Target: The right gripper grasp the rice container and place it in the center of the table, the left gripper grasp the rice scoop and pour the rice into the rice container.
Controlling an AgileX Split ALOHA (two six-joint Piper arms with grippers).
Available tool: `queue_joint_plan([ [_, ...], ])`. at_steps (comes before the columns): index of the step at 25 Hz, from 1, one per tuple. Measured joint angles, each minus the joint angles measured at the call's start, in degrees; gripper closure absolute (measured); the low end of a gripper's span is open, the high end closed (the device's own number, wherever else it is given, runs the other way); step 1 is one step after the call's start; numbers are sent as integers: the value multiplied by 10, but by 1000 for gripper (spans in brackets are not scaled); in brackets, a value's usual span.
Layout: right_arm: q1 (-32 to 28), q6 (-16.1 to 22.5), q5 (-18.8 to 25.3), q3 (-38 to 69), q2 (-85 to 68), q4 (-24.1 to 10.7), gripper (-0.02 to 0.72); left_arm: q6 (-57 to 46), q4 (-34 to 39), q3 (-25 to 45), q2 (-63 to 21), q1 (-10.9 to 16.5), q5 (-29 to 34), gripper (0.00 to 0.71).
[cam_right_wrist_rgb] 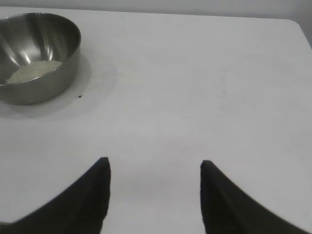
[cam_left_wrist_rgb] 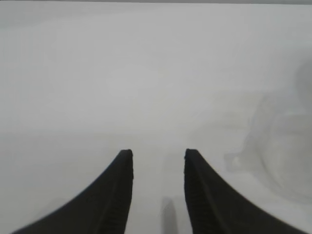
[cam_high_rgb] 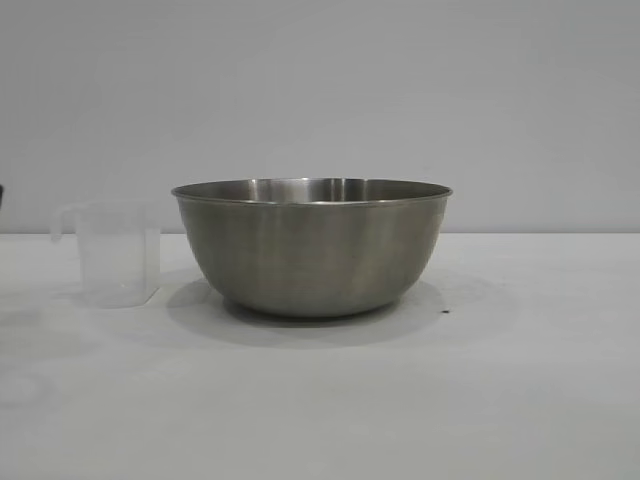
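So, the big round brushed stainless-steel mixing bowl, i.e. the rice container [cam_high_rgb: 311, 247], sits upright pretty much in the middle of the plain white matte table [cam_high_rgb: 520, 400]. Right wrist view shows a little heap of white rice [cam_right_wrist_rgb: 33, 71] lying on the bottom of it. A tiny dark speck [cam_high_rgb: 445, 311] is on the tabletop just beside the bowl's base, on its right.

To the bowl's left stands the small translucent frosted plastic measuring cup with the side handle, the rice scoop [cam_high_rgb: 117, 252]. It's upright on the table, handle pointing left, near the bowl but not touching it. Can't tell whether any grains are inside.

Neither arm shows clearly in the exterior view. From its own wrist camera, the left gripper [cam_left_wrist_rgb: 158, 157] has its two pointed black wedge-shaped fingers spread with a gap between them, nothing held, hovering over bare table with the scoop blurry off to one side. The right gripper [cam_right_wrist_rgb: 155, 165] is spread wide too, empty, well apart from the bowl, over bare table.
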Motion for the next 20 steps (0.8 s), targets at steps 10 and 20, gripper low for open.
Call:
queue_joint_plan([
  [10, 0, 0, 0, 0, 0, 0, 345, -13, 77, 0, -1, 67, 0, 497],
  [20, 0, 0, 0, 0, 0, 0, 345, -32, 81, -42, -41, 67, 62, 497],
])
